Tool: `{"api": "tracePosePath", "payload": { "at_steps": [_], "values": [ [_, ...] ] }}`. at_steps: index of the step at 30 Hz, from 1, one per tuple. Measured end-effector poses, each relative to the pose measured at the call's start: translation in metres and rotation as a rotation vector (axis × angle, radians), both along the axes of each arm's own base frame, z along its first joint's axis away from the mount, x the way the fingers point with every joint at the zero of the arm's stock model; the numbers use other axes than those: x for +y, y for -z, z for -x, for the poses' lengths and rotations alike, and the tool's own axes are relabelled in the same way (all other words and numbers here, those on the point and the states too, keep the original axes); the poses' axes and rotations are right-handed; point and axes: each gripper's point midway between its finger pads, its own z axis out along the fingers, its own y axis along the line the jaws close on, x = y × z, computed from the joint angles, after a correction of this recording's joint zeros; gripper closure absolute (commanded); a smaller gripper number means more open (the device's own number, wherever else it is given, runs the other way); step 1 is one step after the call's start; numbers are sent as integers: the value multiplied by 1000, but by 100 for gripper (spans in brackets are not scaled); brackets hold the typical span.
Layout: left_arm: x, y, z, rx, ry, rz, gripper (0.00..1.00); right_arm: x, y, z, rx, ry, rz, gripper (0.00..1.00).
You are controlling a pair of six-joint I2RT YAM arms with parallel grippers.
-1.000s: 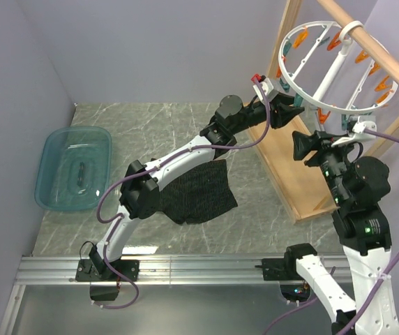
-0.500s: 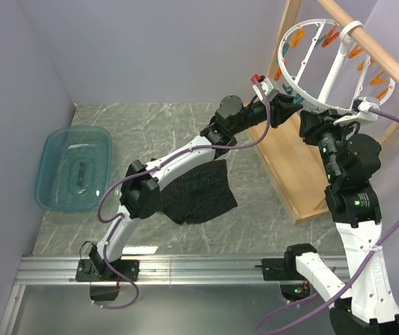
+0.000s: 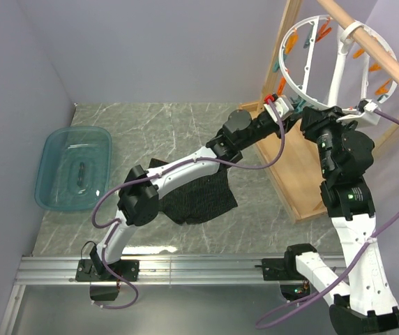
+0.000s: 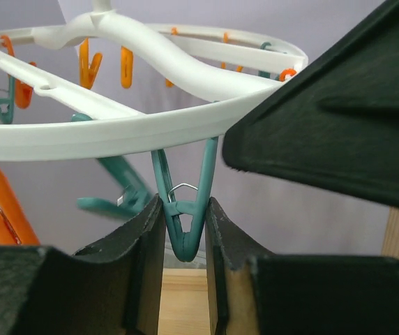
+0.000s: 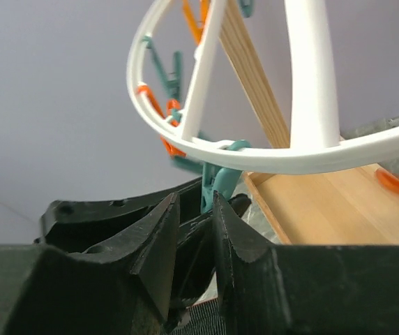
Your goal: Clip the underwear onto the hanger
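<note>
The white ring hanger [image 3: 337, 70] hangs from the wooden rod at the back right. My left gripper [image 3: 288, 112] reaches up to its lower left rim. In the left wrist view it [image 4: 184, 223] is shut on a teal clothespin [image 4: 185, 234] that dangles from the rim [image 4: 116, 129], a finger pressing each side. My right gripper [image 3: 310, 117] meets it from the right. In the right wrist view its jaws [image 5: 196, 209] stand a narrow gap apart, the clothespin [image 5: 224, 183] just past the tips and nothing clamped. The black underwear [image 3: 203, 195] lies flat on the table, partly under my left arm.
A wooden frame rack [image 3: 294, 174] stands along the right side and carries the rod [image 3: 377, 56]. A clear blue tub [image 3: 74, 167] sits at the far left. Orange clothespins [image 4: 88, 63] hang round the ring. Purple walls close in the left and back.
My right arm has reached farther back, bringing its gripper to the ring's lower rim. Both grippers' jaws have narrowed. The left gripper turned a little under the ring, which has turned too.
</note>
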Motion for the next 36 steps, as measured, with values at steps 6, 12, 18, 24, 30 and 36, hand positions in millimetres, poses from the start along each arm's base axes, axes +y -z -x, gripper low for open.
{"api": "tracePosePath", "payload": {
  "at_steps": [6, 12, 18, 24, 30, 36],
  "values": [
    [-1, 0, 2, -49, -36, -12, 100, -3, 8, -10, 25, 26, -25, 68],
    [1, 2, 2, -98, -78, -16, 100, -5, 10, -18, 30, 40, -49, 75],
    [5, 1, -1, -120, -111, -22, 98, -9, 18, -27, 56, 55, -61, 81],
    [7, 7, -4, -141, -131, -38, 95, -10, 22, -30, 70, 46, -69, 97],
    [10, 6, -4, -162, -145, -38, 95, -8, 20, -31, 64, 17, -81, 91],
    [10, 5, -4, -169, -148, -40, 96, -9, 22, -35, 70, 11, -107, 78]
  ]
}}
